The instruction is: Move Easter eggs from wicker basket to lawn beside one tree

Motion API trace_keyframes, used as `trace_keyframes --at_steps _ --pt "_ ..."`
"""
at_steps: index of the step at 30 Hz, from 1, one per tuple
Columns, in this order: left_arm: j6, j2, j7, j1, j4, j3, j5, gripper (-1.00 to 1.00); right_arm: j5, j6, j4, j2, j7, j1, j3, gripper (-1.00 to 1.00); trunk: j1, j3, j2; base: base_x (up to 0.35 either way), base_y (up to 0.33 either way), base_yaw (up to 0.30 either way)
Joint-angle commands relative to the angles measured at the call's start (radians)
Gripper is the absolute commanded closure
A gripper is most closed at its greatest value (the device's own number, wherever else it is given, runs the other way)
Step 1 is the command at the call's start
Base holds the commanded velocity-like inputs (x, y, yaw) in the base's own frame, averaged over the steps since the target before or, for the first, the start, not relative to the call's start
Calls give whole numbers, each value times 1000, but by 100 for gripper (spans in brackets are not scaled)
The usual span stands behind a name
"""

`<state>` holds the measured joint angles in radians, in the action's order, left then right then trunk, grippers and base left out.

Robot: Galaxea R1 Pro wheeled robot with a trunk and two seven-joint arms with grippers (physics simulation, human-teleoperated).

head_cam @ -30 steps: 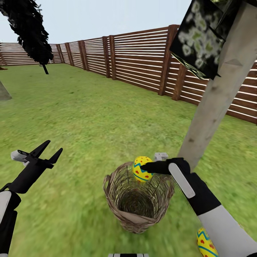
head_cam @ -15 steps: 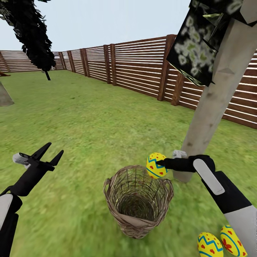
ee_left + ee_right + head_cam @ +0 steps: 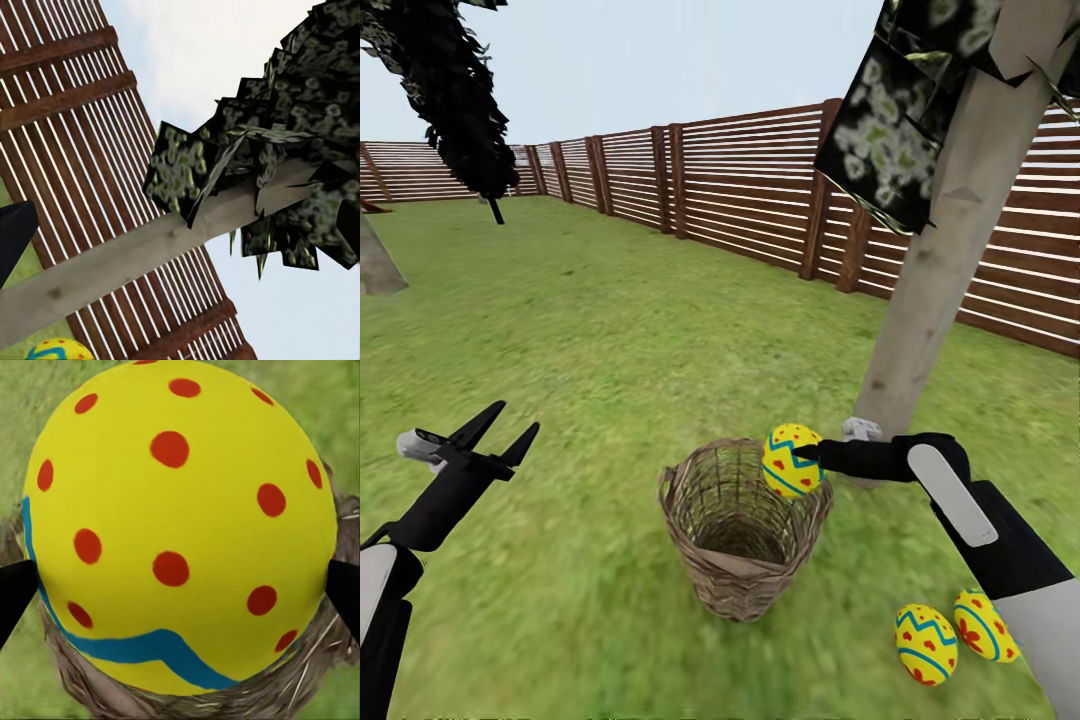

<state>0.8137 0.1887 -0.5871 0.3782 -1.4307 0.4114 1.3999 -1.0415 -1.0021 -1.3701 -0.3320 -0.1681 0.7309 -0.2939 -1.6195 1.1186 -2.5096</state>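
The wicker basket (image 3: pixel 745 530) stands on the lawn (image 3: pixel 610 330) in front of me and looks empty inside. My right gripper (image 3: pixel 808 458) is shut on a yellow Easter egg (image 3: pixel 791 460) (image 3: pixel 180 525), held just above the basket's right rim, close to the tree (image 3: pixel 935 270). Two more Easter eggs (image 3: pixel 926 643) (image 3: pixel 983 625) lie side by side on the grass near the trunk's base, beside my right forearm. My left gripper (image 3: pixel 508 428) hovers open and empty over the grass to the basket's left. In the left wrist view the trunk (image 3: pixel 135 255) and its leaf panels show, with the top of an egg (image 3: pixel 58 350).
A brown slat fence (image 3: pixel 750 185) closes the garden behind the tree. A black conifer-like tree (image 3: pixel 450 90) stands at the far left, and a grey trunk base (image 3: pixel 375 262) sits at the left edge. Open grass spreads left and ahead.
My right gripper has moved the egg slightly right toward the trunk. The head view has shifted slightly, bringing the two eggs on the grass more fully into sight.
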Motion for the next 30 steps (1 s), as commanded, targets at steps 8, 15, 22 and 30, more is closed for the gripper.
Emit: trace_keyframes --at_steps 8,15,22,30 --pt "5 -2 3 1 -1 1 1 -100 -31 -5 0 -97 208 -1 113 100 0 0 0 -5 0 -25" --pt "5 -2 5 1 -1 2 2 -100 -31 -3 2 -105 208 -1 113 100 0 -8 0 -78 0 -207" --pt "6 -1 5 1 -2 3 1 -100 -31 -1 6 -105 208 -1 113 100 0 -16 0 -196 -177 -213" --pt "6 -2 0 1 -2 1 3 -100 -31 0 9 -105 208 -1 113 100 0 -26 0 -12 -63 -213"
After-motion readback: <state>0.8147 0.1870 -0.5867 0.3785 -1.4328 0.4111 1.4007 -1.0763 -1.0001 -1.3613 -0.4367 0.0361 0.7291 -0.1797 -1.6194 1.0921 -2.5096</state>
